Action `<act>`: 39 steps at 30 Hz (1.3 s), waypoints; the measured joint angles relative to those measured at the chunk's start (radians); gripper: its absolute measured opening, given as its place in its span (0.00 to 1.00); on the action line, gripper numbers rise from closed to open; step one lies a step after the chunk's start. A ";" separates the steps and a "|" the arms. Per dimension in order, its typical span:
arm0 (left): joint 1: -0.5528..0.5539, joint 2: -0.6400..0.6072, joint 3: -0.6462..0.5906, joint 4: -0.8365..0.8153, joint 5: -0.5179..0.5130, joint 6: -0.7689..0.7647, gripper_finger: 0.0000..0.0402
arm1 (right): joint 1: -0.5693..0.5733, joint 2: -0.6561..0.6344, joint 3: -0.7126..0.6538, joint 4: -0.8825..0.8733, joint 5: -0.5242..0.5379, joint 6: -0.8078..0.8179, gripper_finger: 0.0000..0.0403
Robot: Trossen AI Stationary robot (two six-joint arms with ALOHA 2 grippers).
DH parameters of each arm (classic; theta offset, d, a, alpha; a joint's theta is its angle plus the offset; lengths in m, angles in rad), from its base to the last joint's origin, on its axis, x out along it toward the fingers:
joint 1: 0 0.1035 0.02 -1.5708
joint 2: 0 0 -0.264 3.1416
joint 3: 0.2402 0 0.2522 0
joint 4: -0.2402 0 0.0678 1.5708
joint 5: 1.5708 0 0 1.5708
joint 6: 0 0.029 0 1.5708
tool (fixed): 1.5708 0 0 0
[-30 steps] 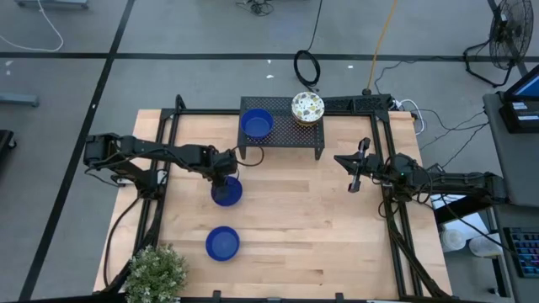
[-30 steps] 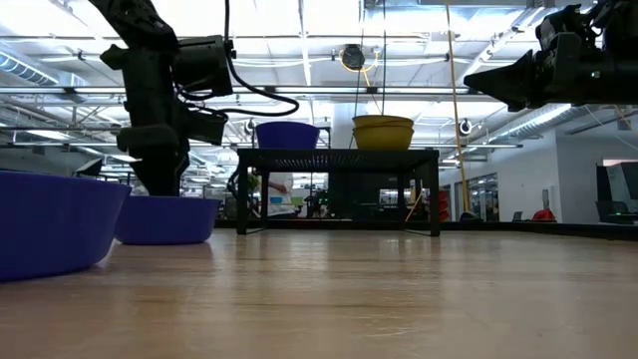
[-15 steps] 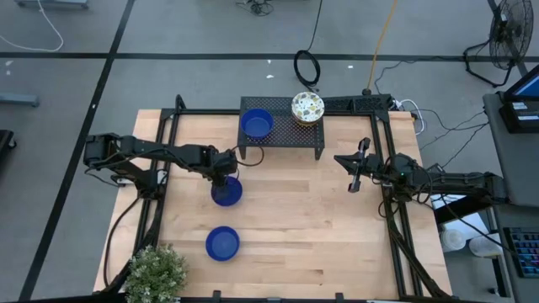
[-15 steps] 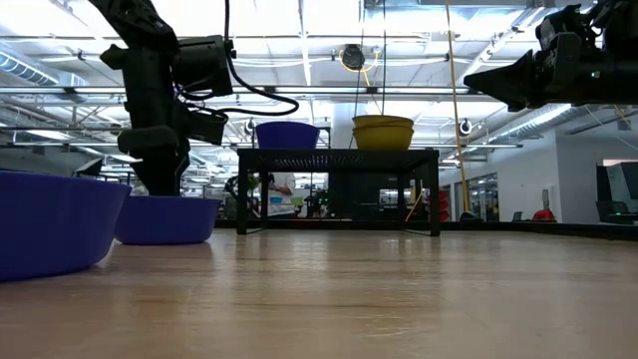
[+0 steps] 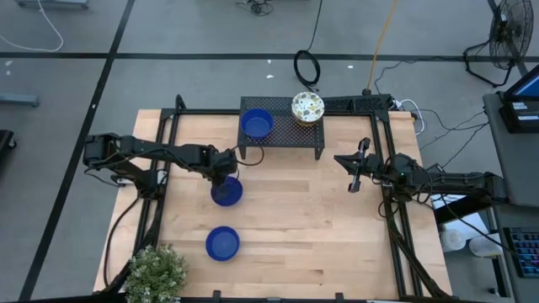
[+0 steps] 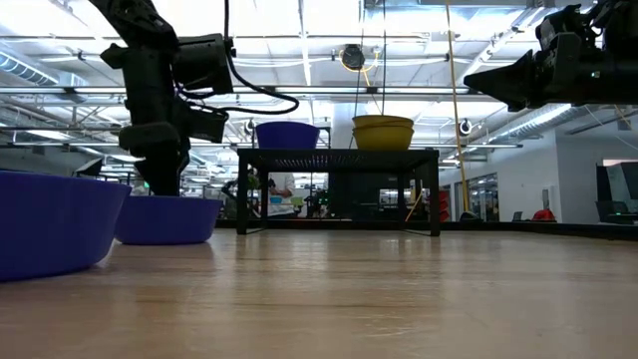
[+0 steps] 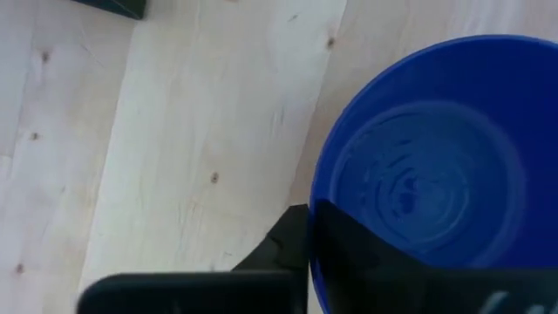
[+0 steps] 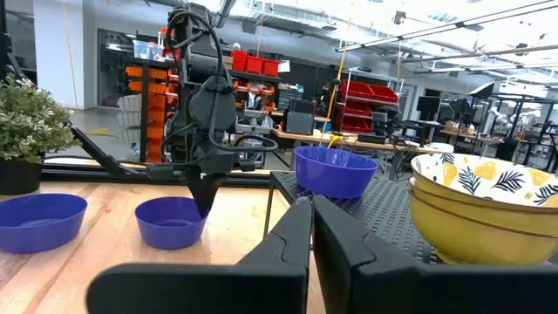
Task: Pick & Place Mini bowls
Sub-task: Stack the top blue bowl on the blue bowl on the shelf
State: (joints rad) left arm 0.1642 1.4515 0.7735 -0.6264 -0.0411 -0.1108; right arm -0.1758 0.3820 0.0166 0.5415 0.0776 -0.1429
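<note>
The left gripper was clamped on the twelve o'clock rim of a blue bowl at table centre-left. The black rack, already bearing another blue bowl and stacked floral bowls, was seen toward one o'clock. The right gripper, clenched empty, was held well apart at three o'clock.

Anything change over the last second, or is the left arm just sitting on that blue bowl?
The left gripper has closed on the rim of the middle blue bowl; a second ago its fingers stood open around that rim. The arm itself has barely moved and the bowl has not lifted off the table. Unchanged: the near blue bowl, the blue bowl on the rack, the stacked patterned bowls, and the right gripper, shut and waiting.
</note>
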 joint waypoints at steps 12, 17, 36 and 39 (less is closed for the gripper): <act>0.000 0.001 -0.001 -0.002 0.011 0.002 0.05 | 0.000 0.000 0.000 0.000 0.000 0.000 0.00; 0.000 0.000 0.000 0.001 0.020 0.001 0.02 | 0.000 0.000 0.000 0.000 0.000 0.000 0.00; 0.000 0.002 -0.002 -0.003 0.013 0.003 0.07 | 0.000 0.000 0.000 0.000 0.000 0.000 0.00; 0.000 0.002 -0.002 -0.002 0.014 0.003 0.05 | 0.000 0.000 0.000 0.000 0.000 0.000 0.00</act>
State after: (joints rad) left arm 0.1638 1.4532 0.7719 -0.6287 -0.0273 -0.1078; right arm -0.1758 0.3820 0.0166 0.5415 0.0776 -0.1429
